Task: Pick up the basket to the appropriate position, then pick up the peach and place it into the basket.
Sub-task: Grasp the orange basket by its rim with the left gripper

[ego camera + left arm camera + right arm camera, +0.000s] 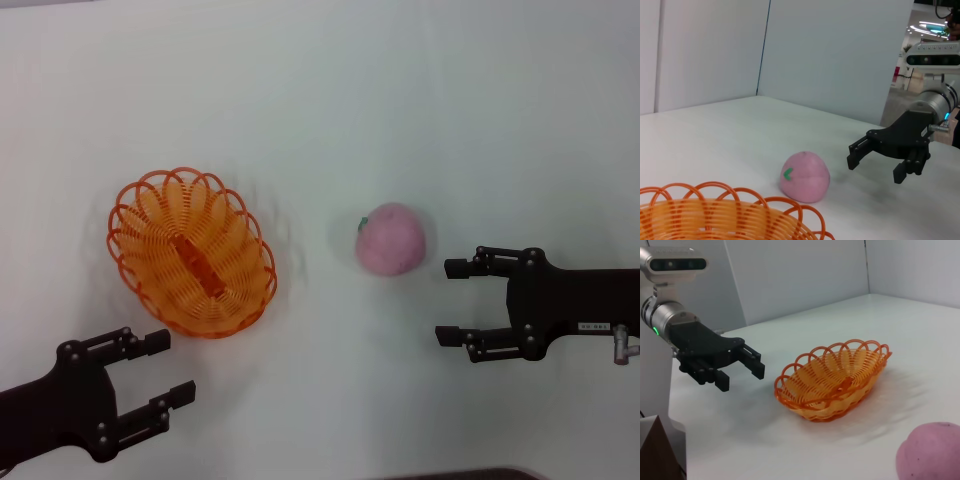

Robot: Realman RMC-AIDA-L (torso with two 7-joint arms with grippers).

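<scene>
The basket (192, 251) rests on the bench (400, 100) at left. The peach (392, 238) rests on the bench to its right, apart from it. The left gripper (165, 375) sits nearer than the basket; the right gripper (452, 301) sits just right of the peach.

White tabletop (330, 90): flat, matte, spans the whole head view. Pale wall panels (835, 55) stand upright along its far edges and meet at a vertical corner seam in the left wrist view. Past the panel edge, a lit room interior (925, 30) with ceiling lights. Dark brown object (655, 452), partly visible, identity unclear
</scene>
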